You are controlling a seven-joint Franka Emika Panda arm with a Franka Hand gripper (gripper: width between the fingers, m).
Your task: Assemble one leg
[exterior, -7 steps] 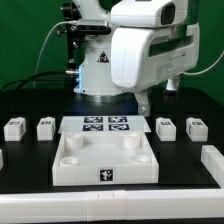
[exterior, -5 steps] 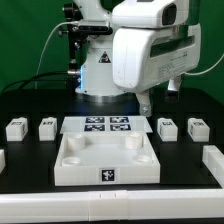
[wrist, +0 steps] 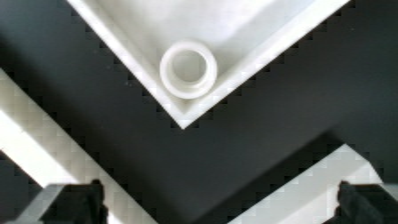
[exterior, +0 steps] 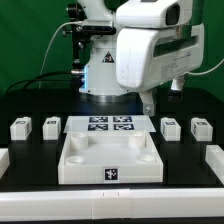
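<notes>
On the black surface (exterior: 35, 150), four alike legs lie loose in a row: one leg (exterior: 21, 128) and a second leg (exterior: 51, 126) toward the exterior view's left, a third leg (exterior: 170, 128) and a fourth leg (exterior: 199, 128) toward its right. Each is well apart from the large white slab (exterior: 80, 170), and the marker board (exterior: 110, 125) lies between the pairs.

In the wrist view, a corner of the slab with a round socket (wrist: 189, 70) is seen below the pincer (wrist: 214, 205), whose fingers are spread wide with nothing between them.

The step in hand is judged to be the approach, before any grasp: no leg is held and none is seated. A leg must next be chosen, the third probably being nearest the arm. The pincer is then to be centred over it, lowered and closed on its sides.

No word or brand can be read. Only black-and-white marker tags are made out on the legs, the slab front and the marker board.
</notes>
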